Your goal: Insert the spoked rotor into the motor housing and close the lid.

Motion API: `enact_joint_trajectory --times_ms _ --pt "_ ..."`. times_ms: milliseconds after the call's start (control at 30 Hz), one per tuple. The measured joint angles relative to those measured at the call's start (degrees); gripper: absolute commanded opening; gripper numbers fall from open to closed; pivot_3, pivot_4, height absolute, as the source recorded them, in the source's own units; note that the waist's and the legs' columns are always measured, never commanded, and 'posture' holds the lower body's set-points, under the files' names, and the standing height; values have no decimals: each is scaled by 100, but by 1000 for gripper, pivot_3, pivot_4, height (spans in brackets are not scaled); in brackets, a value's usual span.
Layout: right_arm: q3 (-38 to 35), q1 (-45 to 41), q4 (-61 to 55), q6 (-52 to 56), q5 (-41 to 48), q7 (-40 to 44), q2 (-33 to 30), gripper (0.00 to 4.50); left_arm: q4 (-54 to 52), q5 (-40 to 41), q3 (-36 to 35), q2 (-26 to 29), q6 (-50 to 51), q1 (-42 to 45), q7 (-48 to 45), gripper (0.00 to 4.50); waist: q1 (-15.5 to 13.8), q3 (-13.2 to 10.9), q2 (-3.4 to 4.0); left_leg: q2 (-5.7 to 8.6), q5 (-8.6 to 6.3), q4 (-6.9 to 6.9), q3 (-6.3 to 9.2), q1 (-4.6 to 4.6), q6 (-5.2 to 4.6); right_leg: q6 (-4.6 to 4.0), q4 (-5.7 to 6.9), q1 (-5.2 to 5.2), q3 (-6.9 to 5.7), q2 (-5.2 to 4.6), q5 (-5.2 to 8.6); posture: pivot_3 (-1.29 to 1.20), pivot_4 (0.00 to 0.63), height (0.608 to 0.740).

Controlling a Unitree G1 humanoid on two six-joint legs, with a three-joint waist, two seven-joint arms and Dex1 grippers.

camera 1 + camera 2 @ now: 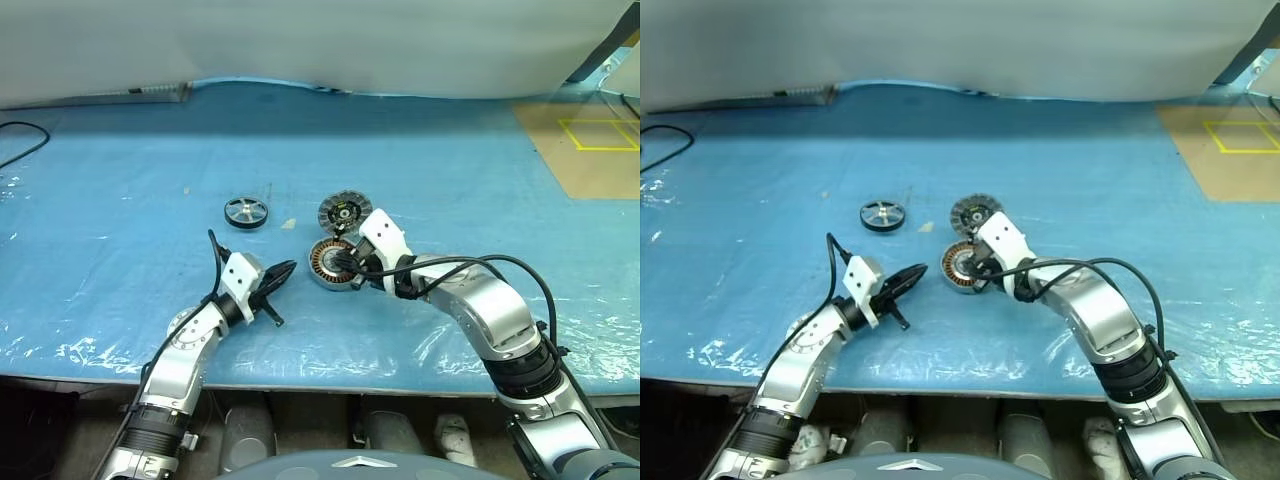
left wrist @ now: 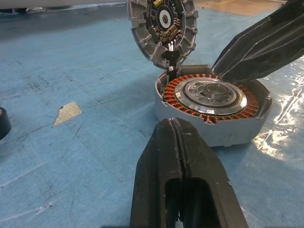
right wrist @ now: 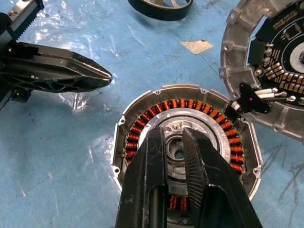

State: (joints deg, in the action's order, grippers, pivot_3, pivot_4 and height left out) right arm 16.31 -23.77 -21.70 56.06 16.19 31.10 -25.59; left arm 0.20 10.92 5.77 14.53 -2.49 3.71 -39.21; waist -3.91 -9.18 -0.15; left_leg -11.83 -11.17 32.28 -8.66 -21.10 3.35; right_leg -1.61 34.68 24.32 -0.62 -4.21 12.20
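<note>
The motor housing (image 1: 326, 264) lies on the blue sheet, its copper windings (image 3: 142, 123) ringing a silver centre. The lid (image 1: 344, 211) stands swung open at the housing's far edge, joined to it by wires. The spoked rotor (image 1: 245, 212) lies flat on the sheet to the left of the lid, apart from both grippers. My right gripper (image 3: 174, 133) hangs over the housing's centre, its fingers drawn almost together with nothing between them. To the left of the housing, my left gripper (image 1: 284, 269) is shut and empty, pointing at the housing.
A scrap of tape (image 1: 288, 224) lies between the rotor and the lid. A brown board with yellow lines (image 1: 585, 150) sits at the back right. A black cable (image 1: 22, 140) runs at the far left. The table's front edge (image 1: 330, 385) is close below the arms.
</note>
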Motion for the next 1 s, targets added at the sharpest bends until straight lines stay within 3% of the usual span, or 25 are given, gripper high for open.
enact_joint_trajectory --times_ms 67,1000 --pt "57 -10 81 52 -44 -11 -1 31 -1 -2 27 0 1 -3 16 0 -1 0 0 0 0 1 0 -1 0 0 0 0 0 0 0 0 150 740" --pt "272 -485 395 433 -382 -242 94 31 -11 -10 79 -24 -79 -145 201 0 0 0 0 0 0 9 0 5 1 0 10 -3 3 0 -1 0 150 740"
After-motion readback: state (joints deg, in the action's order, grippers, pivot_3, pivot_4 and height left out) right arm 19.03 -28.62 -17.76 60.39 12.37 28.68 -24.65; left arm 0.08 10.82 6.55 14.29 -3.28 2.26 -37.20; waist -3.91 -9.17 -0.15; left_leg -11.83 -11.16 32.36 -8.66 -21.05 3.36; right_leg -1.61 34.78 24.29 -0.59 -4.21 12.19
